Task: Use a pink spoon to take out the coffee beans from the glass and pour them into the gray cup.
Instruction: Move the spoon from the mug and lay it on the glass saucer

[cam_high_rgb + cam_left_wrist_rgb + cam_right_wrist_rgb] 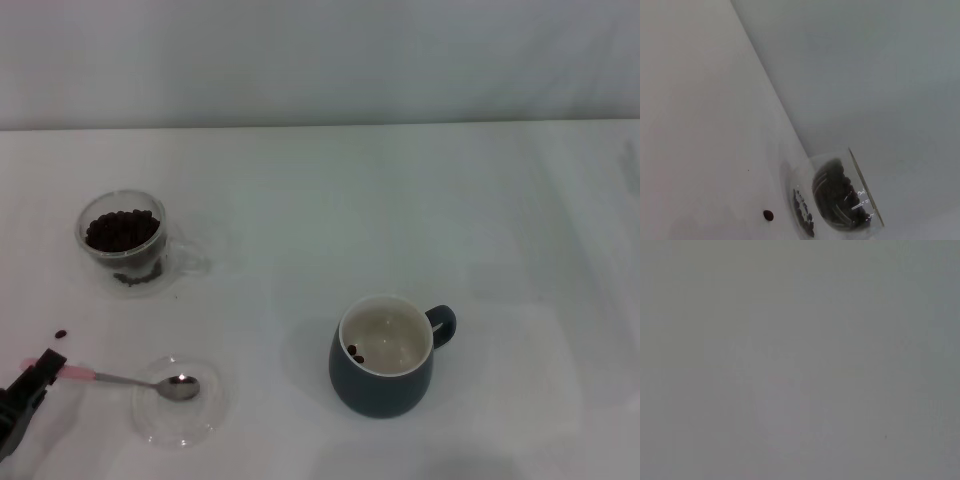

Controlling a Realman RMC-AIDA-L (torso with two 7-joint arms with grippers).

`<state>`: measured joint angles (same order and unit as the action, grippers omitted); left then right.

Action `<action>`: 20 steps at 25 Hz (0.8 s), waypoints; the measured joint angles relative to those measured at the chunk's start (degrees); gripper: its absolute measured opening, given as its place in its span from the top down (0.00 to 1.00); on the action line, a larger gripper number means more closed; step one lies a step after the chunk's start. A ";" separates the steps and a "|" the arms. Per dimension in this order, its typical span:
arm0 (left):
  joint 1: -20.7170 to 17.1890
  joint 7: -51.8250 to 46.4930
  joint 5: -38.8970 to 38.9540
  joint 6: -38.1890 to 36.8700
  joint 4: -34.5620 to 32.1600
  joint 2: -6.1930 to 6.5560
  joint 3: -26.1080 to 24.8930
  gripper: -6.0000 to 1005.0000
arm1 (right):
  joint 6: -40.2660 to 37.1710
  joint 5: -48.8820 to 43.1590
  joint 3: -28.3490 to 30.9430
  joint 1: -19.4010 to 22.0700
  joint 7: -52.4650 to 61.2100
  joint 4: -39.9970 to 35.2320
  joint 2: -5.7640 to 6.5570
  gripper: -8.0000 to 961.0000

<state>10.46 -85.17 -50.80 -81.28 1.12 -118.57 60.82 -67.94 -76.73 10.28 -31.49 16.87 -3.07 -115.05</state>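
Soft, even, dim light; faint shadows beside the gray cup [383, 358]; mild blur.

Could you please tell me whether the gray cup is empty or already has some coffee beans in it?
Nearly empty: the gray cup stands upright, with only a couple of coffee beans on its cream inside.

Clear glass, glazed ceramic, shiny metal on matt white.
The pink spoon [140, 380] has a polished metal bowl; its handle looks plastic.
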 joint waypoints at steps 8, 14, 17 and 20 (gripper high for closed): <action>1.58 0.11 -2.99 0.67 -0.23 0.15 0.08 0.77 | -0.05 0.39 0.00 0.30 0.02 0.12 0.00 0.24; 1.33 -0.15 -3.10 0.66 -1.05 0.21 0.05 0.72 | -0.39 0.45 0.00 0.69 0.07 0.25 0.00 0.24; 0.14 -0.34 -3.01 0.41 -2.37 0.20 -0.09 0.68 | -0.50 0.46 0.00 0.72 0.13 0.26 0.00 0.24; -0.87 -0.59 -2.81 0.16 -2.96 0.28 -0.32 0.64 | -0.52 0.45 0.00 0.80 0.18 0.26 0.00 0.24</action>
<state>9.59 -85.76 -53.61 -81.12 -1.84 -118.29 60.50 -68.46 -76.28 10.28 -30.69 17.05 -2.81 -115.05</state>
